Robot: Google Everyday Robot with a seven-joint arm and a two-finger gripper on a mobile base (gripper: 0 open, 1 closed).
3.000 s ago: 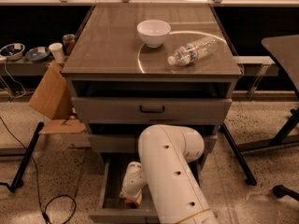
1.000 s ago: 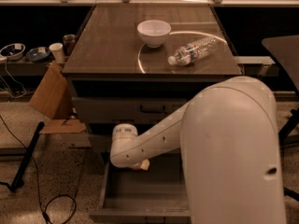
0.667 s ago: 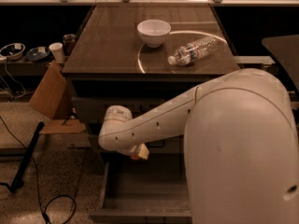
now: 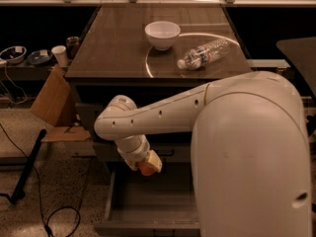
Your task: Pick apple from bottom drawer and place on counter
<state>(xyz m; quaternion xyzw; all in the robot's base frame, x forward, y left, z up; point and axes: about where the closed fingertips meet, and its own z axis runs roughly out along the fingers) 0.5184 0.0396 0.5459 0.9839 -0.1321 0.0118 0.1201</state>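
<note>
My gripper (image 4: pixel 147 165) hangs from the white arm (image 4: pixel 163 115) in front of the cabinet, above the left part of the open bottom drawer (image 4: pixel 148 201). It is shut on the red-orange apple (image 4: pixel 145 168), held above the drawer's grey floor and below the counter (image 4: pixel 118 38). The counter is the glossy brown top with a pale arc mark. The drawer floor shows bare. The upper drawers are largely hidden by my arm.
A white bowl (image 4: pixel 162 34) and a clear plastic bottle (image 4: pixel 205 53) lying on its side rest on the counter. A cardboard piece (image 4: pixel 52 100) leans left of the cabinet. Cups and dishes (image 4: pixel 37 57) sit on a low left shelf. A cable (image 4: pixel 44 206) lies on the floor.
The arm has swung out of the drawer and risen, carrying the apple up. The gripper with the apple now hangs a little further right and lower than just before.
</note>
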